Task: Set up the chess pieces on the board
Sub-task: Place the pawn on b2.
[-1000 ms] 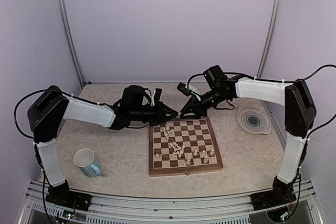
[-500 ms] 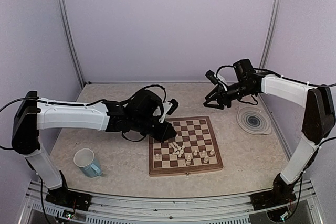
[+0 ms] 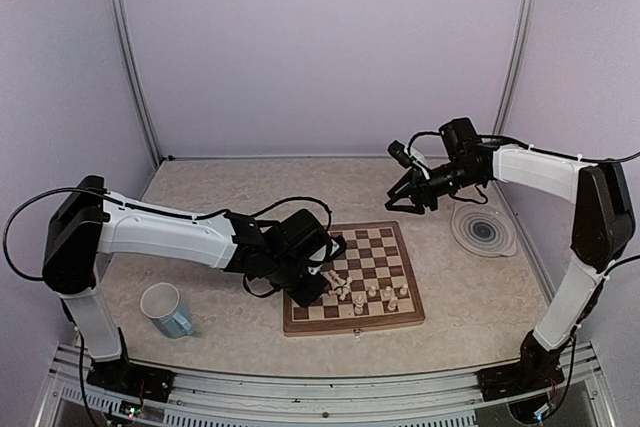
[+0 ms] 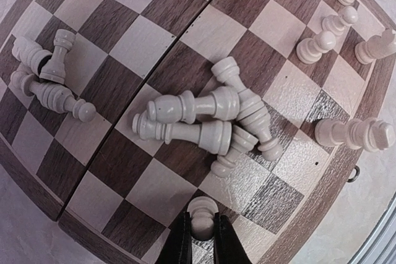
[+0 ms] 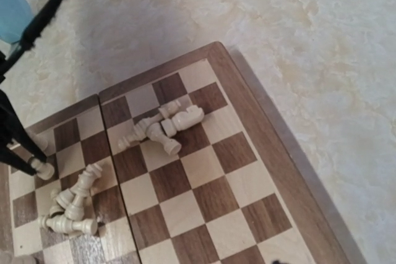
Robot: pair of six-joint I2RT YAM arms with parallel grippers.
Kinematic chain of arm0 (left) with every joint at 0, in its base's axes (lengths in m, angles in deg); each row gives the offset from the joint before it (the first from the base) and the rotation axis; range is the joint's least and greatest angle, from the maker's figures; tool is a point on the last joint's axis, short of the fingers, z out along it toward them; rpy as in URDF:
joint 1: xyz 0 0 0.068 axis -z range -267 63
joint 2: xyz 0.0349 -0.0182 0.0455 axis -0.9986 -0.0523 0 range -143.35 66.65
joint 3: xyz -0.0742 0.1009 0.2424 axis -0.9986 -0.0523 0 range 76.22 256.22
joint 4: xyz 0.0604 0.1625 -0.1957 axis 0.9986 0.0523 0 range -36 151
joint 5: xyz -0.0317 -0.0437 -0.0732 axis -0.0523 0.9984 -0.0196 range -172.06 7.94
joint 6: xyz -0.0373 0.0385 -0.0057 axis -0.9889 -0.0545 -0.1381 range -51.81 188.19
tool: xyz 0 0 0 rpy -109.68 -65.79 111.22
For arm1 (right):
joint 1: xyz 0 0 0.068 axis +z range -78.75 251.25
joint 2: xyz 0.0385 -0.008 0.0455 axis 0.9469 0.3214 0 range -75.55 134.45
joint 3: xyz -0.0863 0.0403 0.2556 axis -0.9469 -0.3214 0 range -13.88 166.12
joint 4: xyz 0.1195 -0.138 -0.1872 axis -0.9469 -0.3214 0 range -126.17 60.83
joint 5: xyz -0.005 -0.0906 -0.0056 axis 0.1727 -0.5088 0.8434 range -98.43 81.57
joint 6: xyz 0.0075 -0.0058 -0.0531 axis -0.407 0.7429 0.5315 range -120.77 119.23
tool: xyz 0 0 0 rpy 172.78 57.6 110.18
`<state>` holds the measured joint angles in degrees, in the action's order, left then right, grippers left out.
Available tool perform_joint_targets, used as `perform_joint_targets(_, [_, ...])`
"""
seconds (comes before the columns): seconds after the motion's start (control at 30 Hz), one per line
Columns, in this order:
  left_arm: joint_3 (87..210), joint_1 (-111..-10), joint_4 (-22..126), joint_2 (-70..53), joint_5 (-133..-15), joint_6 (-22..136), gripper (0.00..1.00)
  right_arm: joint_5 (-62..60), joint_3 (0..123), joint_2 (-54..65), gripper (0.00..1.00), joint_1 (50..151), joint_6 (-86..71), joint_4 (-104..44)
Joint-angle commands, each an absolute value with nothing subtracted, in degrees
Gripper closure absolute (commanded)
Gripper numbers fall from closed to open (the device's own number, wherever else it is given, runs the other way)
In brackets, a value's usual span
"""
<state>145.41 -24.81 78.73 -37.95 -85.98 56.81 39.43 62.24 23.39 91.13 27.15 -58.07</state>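
The board (image 3: 350, 325) lies at mid-table, also shown in the left wrist view (image 4: 185, 4) and the right wrist view (image 5: 204, 196). Cream chess pieces lie in a heap (image 3: 336, 283) (image 4: 210, 122) near its middle. A few more lie toppled (image 4: 49, 78) (image 5: 164, 125), and some stand along the near rows (image 3: 386, 294) (image 4: 322, 44). My left gripper (image 3: 324, 279) (image 4: 203, 225) is low over the board's near-left squares, shut on one small cream piece (image 4: 203, 209) held upright. My right gripper (image 3: 404, 200) hangs above the table beyond the board's far right corner, open and empty.
A light blue mug (image 3: 167, 309) stands near the front left. A round grey-blue ringed plate (image 3: 483, 229) sits right of the board. A black cable (image 5: 49, 4) crosses the right wrist view's top left.
My left arm swung from the board's far-left corner to its near-left squares, staying shut. My right arm pulled back from the board's far edge to the right, and its jaws widened.
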Motion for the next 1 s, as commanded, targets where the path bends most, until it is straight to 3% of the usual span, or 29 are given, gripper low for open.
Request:
perform_joint_targets(0.0, [147.11, -24.52, 80.0, -39.46, -87.19, 58.07, 0.94, 40.79, 61.9, 24.93, 0.5, 91.38, 28.22, -59.11])
perform_joint_targets(0.97, [148.98, -23.28, 85.16, -41.1, -87.65, 58.71, 0.94, 41.73, 62.39, 26.32, 0.49, 91.38, 29.05, -60.4])
